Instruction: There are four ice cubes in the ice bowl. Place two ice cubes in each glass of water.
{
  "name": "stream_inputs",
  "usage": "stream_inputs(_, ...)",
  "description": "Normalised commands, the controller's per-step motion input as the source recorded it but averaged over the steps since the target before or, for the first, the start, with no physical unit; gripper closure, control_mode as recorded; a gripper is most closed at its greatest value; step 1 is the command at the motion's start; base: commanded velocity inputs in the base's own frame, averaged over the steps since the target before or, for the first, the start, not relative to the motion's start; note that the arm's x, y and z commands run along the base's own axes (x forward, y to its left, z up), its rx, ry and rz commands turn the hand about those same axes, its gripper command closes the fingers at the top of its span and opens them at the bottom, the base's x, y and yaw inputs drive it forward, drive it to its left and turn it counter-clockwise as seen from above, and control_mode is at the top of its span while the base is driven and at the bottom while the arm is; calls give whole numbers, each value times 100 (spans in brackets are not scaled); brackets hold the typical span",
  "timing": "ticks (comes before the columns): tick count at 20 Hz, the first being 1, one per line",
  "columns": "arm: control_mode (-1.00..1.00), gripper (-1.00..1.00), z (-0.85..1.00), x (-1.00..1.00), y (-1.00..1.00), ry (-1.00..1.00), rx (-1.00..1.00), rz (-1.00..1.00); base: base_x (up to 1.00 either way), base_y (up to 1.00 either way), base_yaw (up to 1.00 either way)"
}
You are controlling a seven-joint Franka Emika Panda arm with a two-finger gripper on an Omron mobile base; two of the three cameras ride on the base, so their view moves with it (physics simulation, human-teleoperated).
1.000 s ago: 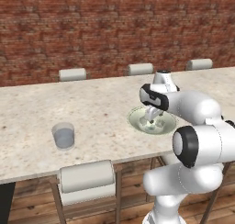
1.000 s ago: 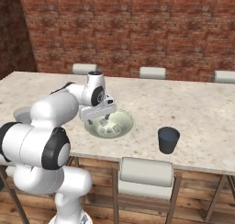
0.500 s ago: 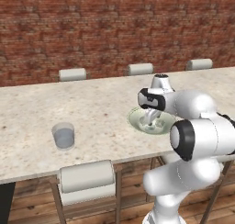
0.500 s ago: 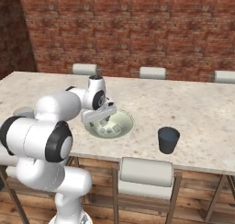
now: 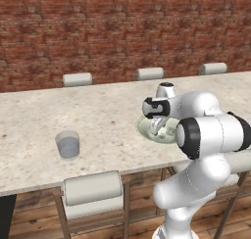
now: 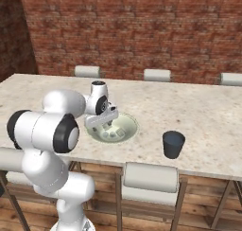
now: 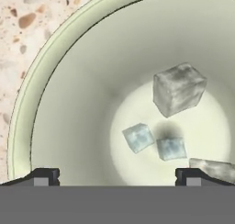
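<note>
Left base view sits behind and left of the arm, looking forward and down across the counter (image 5: 98, 110) toward the brick wall (image 5: 122, 27); right base view does the same from behind and right, and both share the ice bowl (image 5: 147, 130) (image 6: 127, 130), the counter, the stools and the wall from a middling distance. The see-through glass (image 5: 67, 145) falls in the left view, the dark glass (image 6: 173, 144) in the right. Hand view looks straight down into the ice bowl (image 7: 69, 81) from very close, its rim and a corner of counter at upper left, ice cubes (image 7: 178, 88) on the floor.
</note>
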Motion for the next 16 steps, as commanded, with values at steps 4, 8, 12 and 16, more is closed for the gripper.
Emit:
stream_inputs(4,-100,-100,-9,34,2,0,0,1,0,0,0)
stream_inputs(8,-100,-100,-3,40,0,0,0,0,0,0,0)
stream_inputs(12,-100,-100,-5,37,0,0,0,0,0,0,0)
stream_inputs(16,-100,-100,-18,38,0,0,0,0,0,0,0)
